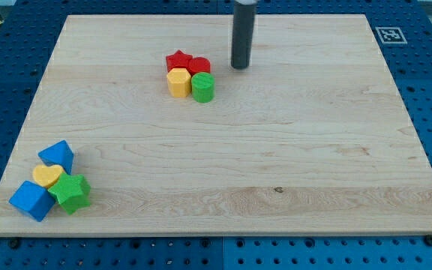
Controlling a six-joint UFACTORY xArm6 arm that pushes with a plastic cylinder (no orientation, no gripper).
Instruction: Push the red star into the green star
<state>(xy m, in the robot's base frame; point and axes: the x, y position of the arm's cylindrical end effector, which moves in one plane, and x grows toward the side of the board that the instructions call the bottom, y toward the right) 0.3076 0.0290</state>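
The red star (pixel 178 60) lies near the view's top centre, in a tight cluster with a second red block (pixel 199 65), a yellow block (pixel 178 82) and a green cylinder (pixel 202 87). The green star (pixel 71 192) lies far off at the view's bottom left, touching a yellow heart (pixel 48 175). My tip (pixel 239 67) stands on the board just right of the red cluster, apart from it, about level with the red blocks.
Two blue blocks sit with the green star: one (pixel 57 155) above the yellow heart, one (pixel 31 199) at the bottom left corner. A fiducial tag (pixel 389 34) marks the board's top right corner. The wooden board (pixel 291 150) lies on a blue pegboard.
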